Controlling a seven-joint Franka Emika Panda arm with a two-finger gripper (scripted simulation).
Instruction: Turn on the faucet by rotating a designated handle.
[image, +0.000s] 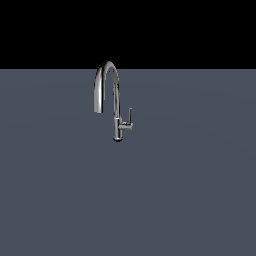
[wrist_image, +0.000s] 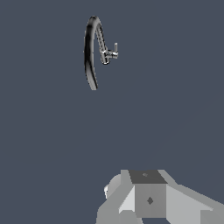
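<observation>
On my exterior view I see a flat slate-grey tabletop (image: 190, 200) running up to a black backdrop, with no arm in that shot. Starting from the exterior view's left, the first thing standing on it is the small shiny chrome gooseneck faucet (image: 116, 95), set well back toward the tabletop's far edge and about midway across. Its arched spout drops its open end on the exterior view's left side, while the slim upright stem comes down to a dark round base on the surface. Just to the exterior view's right of the stem, a short stub carries the thin chrome lever handle (image: 130, 116), which stands upright, parallel to the stem and close beside it.

On my wrist view the faucet (wrist_image: 91, 57) and handle (wrist_image: 115, 47) sit well apart from the pale grey blocky claw (wrist_image: 148, 201). Only the claw's body shows, so I cannot tell whether its fingers are apart or together.
</observation>
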